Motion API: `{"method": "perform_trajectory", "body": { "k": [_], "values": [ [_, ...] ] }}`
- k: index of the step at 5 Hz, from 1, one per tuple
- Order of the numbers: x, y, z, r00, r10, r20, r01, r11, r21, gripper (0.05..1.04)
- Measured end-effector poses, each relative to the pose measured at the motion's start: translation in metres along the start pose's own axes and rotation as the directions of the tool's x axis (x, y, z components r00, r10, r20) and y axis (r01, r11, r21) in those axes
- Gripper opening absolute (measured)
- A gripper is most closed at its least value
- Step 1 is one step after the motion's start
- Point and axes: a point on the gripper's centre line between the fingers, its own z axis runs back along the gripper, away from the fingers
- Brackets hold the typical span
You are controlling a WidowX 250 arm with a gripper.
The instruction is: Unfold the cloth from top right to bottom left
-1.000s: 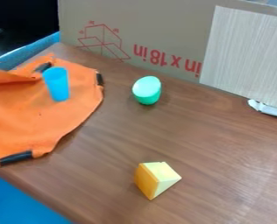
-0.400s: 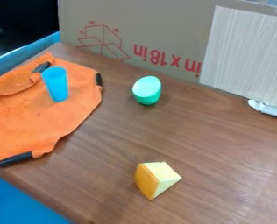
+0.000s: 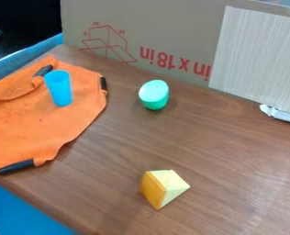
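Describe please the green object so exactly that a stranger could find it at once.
Find the cardboard panel with red print behind the brown table. In front of it, right of the orange cloth, is the green object, rounded, with a slanted pale top. Unlike the slender blue cup, it stands off the cloth.

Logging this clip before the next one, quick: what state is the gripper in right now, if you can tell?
Gripper: ordered wide open; cannot tell whether it holds anything.
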Motion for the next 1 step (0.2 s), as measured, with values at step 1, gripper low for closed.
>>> {"method": "perform_trajectory", "body": {
  "k": [1],
  "values": [
    [0.0315, 0.0041, 0.0422, 0.989, -0.144, -0.033, 0.147, 0.981, 0.126, 1.001]
  ]
}}
